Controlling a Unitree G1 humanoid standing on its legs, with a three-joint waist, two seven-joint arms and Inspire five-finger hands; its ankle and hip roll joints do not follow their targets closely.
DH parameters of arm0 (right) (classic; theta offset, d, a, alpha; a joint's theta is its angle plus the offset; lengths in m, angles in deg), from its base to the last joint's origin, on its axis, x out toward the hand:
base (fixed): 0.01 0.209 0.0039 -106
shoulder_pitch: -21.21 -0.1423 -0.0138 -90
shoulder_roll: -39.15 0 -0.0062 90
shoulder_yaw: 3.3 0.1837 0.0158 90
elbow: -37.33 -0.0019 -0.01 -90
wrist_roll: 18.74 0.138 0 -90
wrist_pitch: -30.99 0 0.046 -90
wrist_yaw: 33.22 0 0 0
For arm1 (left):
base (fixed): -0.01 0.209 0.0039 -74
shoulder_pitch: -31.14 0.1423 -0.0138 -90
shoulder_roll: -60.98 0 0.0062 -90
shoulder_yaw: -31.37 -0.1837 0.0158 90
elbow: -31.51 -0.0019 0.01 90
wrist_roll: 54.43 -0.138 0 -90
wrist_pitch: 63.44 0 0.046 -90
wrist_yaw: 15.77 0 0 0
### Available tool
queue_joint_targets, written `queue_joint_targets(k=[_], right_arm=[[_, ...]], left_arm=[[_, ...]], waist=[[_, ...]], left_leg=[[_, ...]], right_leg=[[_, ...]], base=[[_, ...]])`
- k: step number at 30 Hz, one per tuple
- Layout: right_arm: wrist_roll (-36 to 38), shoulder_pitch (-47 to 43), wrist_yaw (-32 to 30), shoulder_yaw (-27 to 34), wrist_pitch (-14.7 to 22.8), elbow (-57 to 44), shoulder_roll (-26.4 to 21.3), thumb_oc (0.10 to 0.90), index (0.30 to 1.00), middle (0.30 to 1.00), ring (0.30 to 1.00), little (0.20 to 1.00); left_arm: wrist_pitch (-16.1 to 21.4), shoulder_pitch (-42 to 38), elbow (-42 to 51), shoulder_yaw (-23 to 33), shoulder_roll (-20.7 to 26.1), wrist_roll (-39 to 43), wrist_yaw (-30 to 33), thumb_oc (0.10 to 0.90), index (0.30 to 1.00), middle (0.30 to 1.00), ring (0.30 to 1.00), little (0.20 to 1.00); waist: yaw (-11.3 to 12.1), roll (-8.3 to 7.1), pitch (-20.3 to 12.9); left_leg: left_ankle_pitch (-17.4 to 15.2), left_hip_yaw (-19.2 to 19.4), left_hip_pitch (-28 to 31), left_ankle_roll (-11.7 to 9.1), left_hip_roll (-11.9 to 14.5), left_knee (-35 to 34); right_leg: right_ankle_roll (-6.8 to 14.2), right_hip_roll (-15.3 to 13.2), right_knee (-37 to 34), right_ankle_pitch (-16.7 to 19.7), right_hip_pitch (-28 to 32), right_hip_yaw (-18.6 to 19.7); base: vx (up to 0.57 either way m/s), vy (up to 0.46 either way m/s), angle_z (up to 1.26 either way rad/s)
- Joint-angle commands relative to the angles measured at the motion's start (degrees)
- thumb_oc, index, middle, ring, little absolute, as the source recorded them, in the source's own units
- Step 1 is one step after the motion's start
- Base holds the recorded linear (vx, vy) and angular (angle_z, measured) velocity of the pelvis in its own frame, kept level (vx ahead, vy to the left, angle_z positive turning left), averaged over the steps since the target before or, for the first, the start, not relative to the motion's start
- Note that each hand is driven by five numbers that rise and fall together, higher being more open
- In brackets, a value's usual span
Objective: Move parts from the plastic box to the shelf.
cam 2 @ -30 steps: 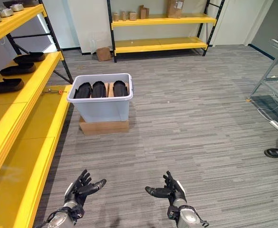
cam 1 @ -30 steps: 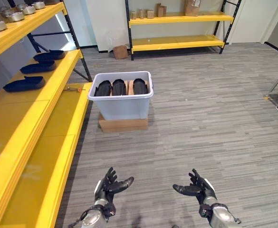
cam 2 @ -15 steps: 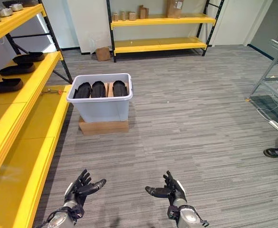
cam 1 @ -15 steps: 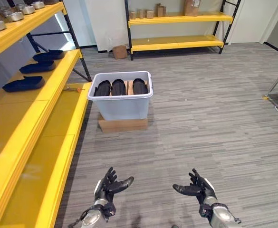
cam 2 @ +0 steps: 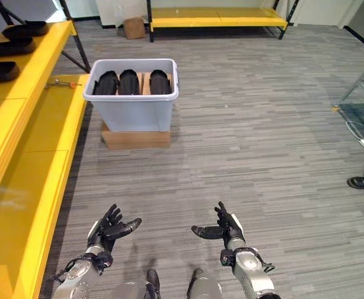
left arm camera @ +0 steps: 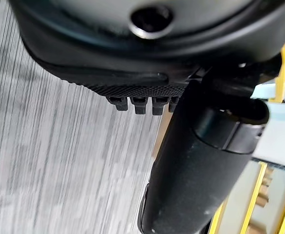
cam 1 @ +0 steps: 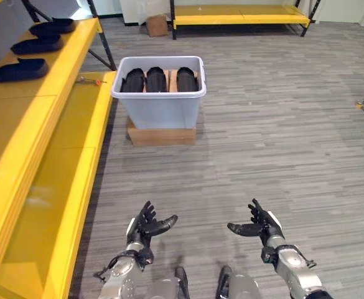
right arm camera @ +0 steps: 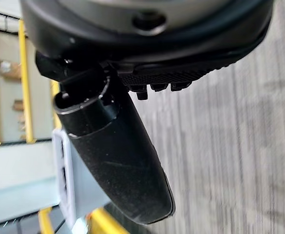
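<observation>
Grey plank floor, yellow shelf running along left, plastic box standing ahead on cardboard base.
Holding both left hand and right hand spread, empty, well short of box; three black parts sitting inside, likely rigid, light, smooth; gripping across the rounded middle.

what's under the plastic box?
The plastic box sits on a flat brown cardboard-coloured base on the floor. The base's top is covered by the box.

Flat cardboard box on grey plank floor. Small tool with red handle lies at the near yellow rack's far end. Small cardboard box on floor by far wall. Person's black shoe at right edge of floor.
</observation>
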Motion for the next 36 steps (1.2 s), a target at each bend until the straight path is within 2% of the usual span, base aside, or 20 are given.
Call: queue_joint_targets(k=[1,2,4,5,6,11,15,17,18,20,21,24,25,26,27,28,29,32,35,36], right_arm=[[-0.71,-2.4,0.2,0.08,5.28,-4.46,0.48,0.9,1.0,1.0,1.0,1.0],[-0.71,-2.37,0.19,0.08,5.26,-4.49,0.47,0.9,1.0,1.0,1.0,1.0],[0.24,-3.3,-0.05,-0.54,5.45,-4.33,-0.23,0.9,1.0,1.0,1.0,1.0],[0.03,-3.48,-0.18,-0.61,5.51,-4.39,-0.49,0.9,1.0,1.0,1.0,1.0],[-0.25,-3.3,-0.43,-0.66,5.44,-4.48,-0.88,0.9,1.0,1.0,1.0,1.0],[0.89,-3.47,-0.26,-0.67,5.72,-3.86,-1.63,0.9,1.0,1.0,1.0,1.0],[-0.99,-3.15,-0.55,-0.39,5.72,-3.54,-2.36,0.9,1.0,1.0,1.0,1.0],[-0.7,-2.85,-0.73,-0.17,5.93,-2.59,-2.44,0.9,1.0,1.0,1.0,1.0],[-0.05,-2.85,-0.54,0.03,6.06,-2.78,-2.62,0.9,1.0,1.0,1.0,1.0],[-0.01,-2.28,-0.42,0.53,6.28,-3.59,-3.4,0.9,1.0,1.0,1.0,1.0],[0.07,-2.54,-0.73,0.82,6.5,-3.56,-3.85,0.9,1.0,1.0,1.0,1.0],[0.92,-3.29,-1.36,1.21,7.1,-3.8,-4.28,0.9,1.0,1.0,1.0,1.0],[0.64,-2.99,-1.41,1.19,7.28,-3.96,-4.2,0.9,1.0,1.0,1.0,1.0],[0.43,-2.9,-1.41,1.04,7.26,-3.74,-4.08,0.9,1.0,1.0,1.0,1.0],[0.43,-2.86,-1.41,1.0,7.27,-3.73,-4.08,0.9,1.0,1.0,1.0,1.0],[0.31,-2.67,-1.31,0.97,7.19,-3.47,-3.97,0.9,1.0,1.0,1.0,1.0],[0.4,-2.18,-1.09,1.0,7.01,-3.16,-3.73,0.9,1.0,1.0,1.0,1.0],[-0.34,-1.81,-0.02,0.82,6.27,-3.11,-2.83,0.9,1.0,1.0,1.0,1.0],[-1.29,-1.5,0.7,0.88,5.72,-2.85,-1.77,0.9,1.0,1.0,1.0,1.0],[-1.29,-1.5,0.7,0.89,5.72,-2.84,-1.75,0.9,1.0,1.0,1.0,1.0]], left_arm=[[4.64,-1.62,6.26,0.04,3.12,-3.19,0.25,0.9,1.0,1.0,1.0,1.0],[4.63,-1.6,6.28,0.03,3.12,-3.2,0.25,0.9,1.0,1.0,1.0,1.0],[4.88,-1.57,6.28,0.59,2.74,-2.68,0.1,0.9,1.0,1.0,1.0,1.0],[4.95,-1.43,6.23,0.78,2.65,-2.73,-0.03,0.9,1.0,1.0,1.0,1.0],[4.83,-1.52,6.3,0.49,2.09,-2.29,-0.12,0.9,1.0,1.0,1.0,1.0],[5.18,-2.68,6.58,-0.63,1.96,-1.97,0.26,0.9,1.0,1.0,1.0,1.0],[5.33,-3.1,7.21,-0.58,2.29,-2.16,0.37,0.9,1.0,1.0,1.0,1.0],[5.55,-2.83,7.92,-0.12,2.37,-1.76,0.52,0.9,1.0,1.0,1.0,1.0],[5.62,-2.61,8.17,-0.09,2.39,-1.59,0.45,0.9,1.0,1.0,1.0,1.0],[5.56,-2.37,8.36,-0.44,2.43,-1.07,0.13,0.9,1.0,1.0,1.0,1.0],[5.49,-2.46,8.61,-0.72,2.57,-0.75,-0.07,0.9,1.0,1.0,1.0,1.0],[5.31,-2.23,8.57,-1.38,2.95,-0.78,-0.31,0.9,1.0,1.0,1.0,1.0],[5.19,-0.94,8.73,-1.08,3.9,-1.5,-0.31,0.9,1.0,1.0,1.0,1.0],[5.14,-0.64,8.83,-0.84,4.08,-1.83,-0.25,0.9,1.0,1.0,1.0,1.0],[5.13,-0.57,8.86,-0.83,4.08,-1.85,-0.24,0.9,1.0,1.0,1.0,1.0],[5.03,-0.34,9.15,-0.52,4.23,-1.99,-0.26,0.9,1.0,1.0,1.0,1.0],[5.0,-0.27,9.19,-0.15,4.33,-2.19,-0.06,0.9,1.0,1.0,1.0,1.0],[5.04,-0.12,9.38,0.79,4.92,-2.44,-0.57,0.9,1.0,1.0,1.0,1.0],[5.08,-0.08,9.21,0.99,6.09,-3.56,-0.82,0.9,1.0,1.0,1.0,1.0],[5.09,-0.09,9.2,0.98,6.1,-3.55,-0.82,0.9,1.0,1.0,1.0,1.0]], waist=[[-0.18,0.45,-2.18],[-0.16,0.42,-2.18],[-1.11,-0.6,-1.72],[-0.95,-1.13,-1.8],[-1.83,-1.42,-1.73],[-2.5,-1.5,-4.21],[-2.64,-1.71,-4.34],[-1.99,-2.02,-4.43],[-1.61,-2.53,-4.25],[-0.57,-3.0,-2.86],[0.01,-3.25,-1.99],[1.33,-3.81,-0.61],[2.48,-3.84,-0.61],[3.12,-3.45,-0.62],[3.21,-3.47,-0.4],[3.57,-3.28,-0.52],[3.88,-3.12,-0.62],[4.26,-3.14,-1.94],[4.63,-3.82,-3.01],[4.64,-3.84,-3.0]], left_leg=[[-3.63,-2.43,3.58,-2.85,6.29,1.38],[-3.66,-2.4,3.63,-2.83,6.26,1.38],[-5.51,-1.87,8.47,-2.33,2.58,-1.36],[-6.38,-1.52,9.54,-2.34,1.82,-1.72],[-7.83,-1.98,11.43,-3.22,1.67,-1.75],[-7.85,-3.0,12.65,-5.68,6.2,-2.6],[-7.65,-3.13,13.19,-6.24,7.45,-3.92],[-3.62,-3.03,10.84,-8.43,10.37,1.92],[-0.6,-4.26,7.85,-9.17,10.57,7.92],[4.47,-6.41,3.3,-10.4,10.36,14.12],[5.78,-6.57,0.93,-10.49,10.57,13.89],[3.22,-6.25,-5.84,-9.59,11.47,10.79],[8.17,-6.03,-9.16,-10.24,13.81,2.22],[11.66,-6.52,-10.16,-11.03,14.87,-1.19],[11.65,-6.44,-9.65,-11.2,14.94,-1.44],[13.45,-6.82,-10.16,-11.55,15.35,-3.06],[14.11,-6.85,-10.3,-11.65,15.43,-3.76],[11.42,-6.56,-7.02,-10.03,12.58,-6.57],[8.0,-4.61,-7.55,-8.15,10.41,-2.97],[7.9,-4.61,-7.6,-8.12,10.39,-2.83]], right_leg=[[6.22,-3.49,2.42,12.91,-3.14,4.51],[6.24,-3.53,2.49,12.86,-3.16,4.56],[5.49,-2.59,-7.77,14.69,-5.59,2.51],[5.51,-3.88,-11.3,15.85,-5.66,0.85],[5.61,-3.12,-15.19,16.36,-5.87,1.03],[3.67,0.75,-13.92,11.88,-4.72,-1.07],[3.33,1.83,-13.0,10.73,-5.46,-1.13],[1.25,4.93,-15.78,8.84,-2.49,-1.18],[0.17,6.06,-17.79,8.74,-0.92,-1.06],[-1.39,6.84,-19.39,7.96,1.08,-1.77],[-1.67,6.87,-20.03,7.45,1.75,-2.21],[-1.42,7.02,-21.4,6.66,3.39,-2.27],[-0.98,7.82,-22.56,5.98,5.48,-1.17],[-0.75,8.49,-23.26,5.47,6.73,-0.68],[-0.81,8.56,-23.25,5.31,7.07,-0.61],[-0.78,8.61,-23.22,5.17,7.61,-0.5],[-0.55,8.5,-22.94,4.61,8.45,-0.1],[0.49,7.41,-21.48,3.84,9.24,0.56],[2.03,4.94,-19.18,2.63,9.92,0.3],[2.07,4.89,-19.09,2.57,9.89,0.31]], base=[[0.09,0.135,-0.08],[0.22,0.121,-0.08],[0.32,0.044,-0.28],[0.44,-0.086,-0.35],[0.37,-0.122,-0.15],[0.29,-0.192,0.52],[0.1,-0.097,0.23],[0.16,-0.248,-0.03],[0.08,-0.212,-0.12],[0.02,-0.148,-0.35],[-0.01,-0.079,-0.43],[0.09,0.03,0.08],[0.28,0.169,0.17],[0.25,0.149,0.04],[0.15,0.087,-0.16],[0.16,0.085,-0.28],[0.22,0.153,-0.41],[0.28,0.212,-0.54],[0.22,0.198,-0.17],[0.2,0.196,0.17]])
